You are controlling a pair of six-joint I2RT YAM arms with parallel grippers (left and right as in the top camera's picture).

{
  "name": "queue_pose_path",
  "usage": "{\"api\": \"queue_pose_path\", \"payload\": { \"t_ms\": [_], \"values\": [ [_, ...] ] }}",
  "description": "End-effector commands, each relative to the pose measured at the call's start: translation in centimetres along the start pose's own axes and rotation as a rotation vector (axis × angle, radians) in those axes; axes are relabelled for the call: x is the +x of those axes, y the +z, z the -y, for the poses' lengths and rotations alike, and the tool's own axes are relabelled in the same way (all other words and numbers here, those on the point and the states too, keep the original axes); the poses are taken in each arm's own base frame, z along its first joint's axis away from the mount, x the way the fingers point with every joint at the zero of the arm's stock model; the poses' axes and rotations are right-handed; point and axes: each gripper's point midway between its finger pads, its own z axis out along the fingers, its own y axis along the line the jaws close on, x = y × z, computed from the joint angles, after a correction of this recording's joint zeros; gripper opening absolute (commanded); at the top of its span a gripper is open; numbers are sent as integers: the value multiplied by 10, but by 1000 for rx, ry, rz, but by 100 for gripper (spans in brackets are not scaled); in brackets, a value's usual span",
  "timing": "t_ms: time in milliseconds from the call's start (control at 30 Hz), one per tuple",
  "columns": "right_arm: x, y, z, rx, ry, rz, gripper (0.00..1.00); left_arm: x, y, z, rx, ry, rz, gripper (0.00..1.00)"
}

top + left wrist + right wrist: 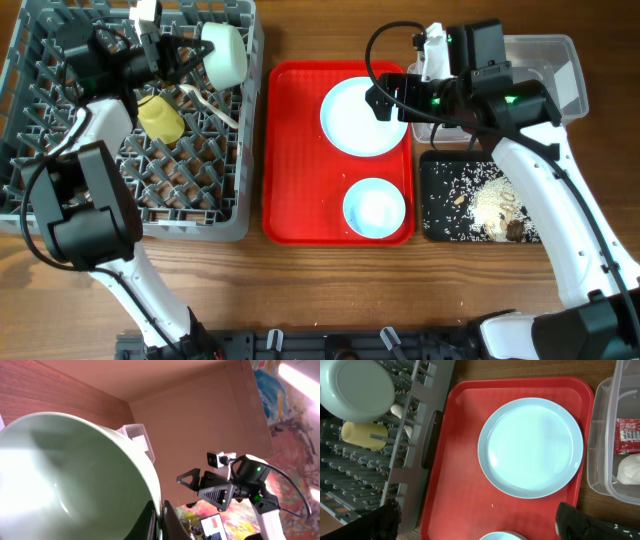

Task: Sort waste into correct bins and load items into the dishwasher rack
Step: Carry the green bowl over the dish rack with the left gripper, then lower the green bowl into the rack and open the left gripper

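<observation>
My left gripper (192, 56) is shut on the rim of the pale-green bowl (226, 52) and holds it tilted above the grey dishwasher rack (40, 190). The left wrist view shows the jaws (162, 516) pinching the bowl's wall (65, 475). A yellow cup (160, 118) and a cream utensil (208, 101) lie in the rack. My right gripper (480, 527) is wide open and empty above the red tray, near the light-blue plate (530, 447). The light-blue bowl (374, 208) sits below it. The clear tub (598, 467) holds the red sachet (629, 435) and the white tissue (631, 469).
The flat red serving tray (300, 150) lies between the rack and the bins. The black tray (438, 215) at the right holds rice grains and brown bits (495, 205). The right arm reaches over the clear tub (560, 60).
</observation>
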Motion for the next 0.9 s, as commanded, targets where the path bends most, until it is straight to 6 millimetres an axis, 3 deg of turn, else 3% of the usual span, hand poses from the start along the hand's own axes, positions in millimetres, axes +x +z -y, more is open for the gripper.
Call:
{"api": "queue_pose_path", "payload": {
  "t_ms": [0,233,500,700,867],
  "values": [
    [2,5,-1,-13,9,-16,100,6,6,-10,15,11,-32,4],
    [2,5,-1,-13,9,-16,100,17,26,-24,31,63,-70,4],
    [2,5,-1,-13,9,-16,100,5,1,-39,-3,34,1,4],
    [2,5,-1,-13,9,-16,100,17,12,-68,2,-22,-19,4],
    [2,5,-1,-13,8,-16,100,13,-4,-79,-16,-24,21,6]
  ]
}}
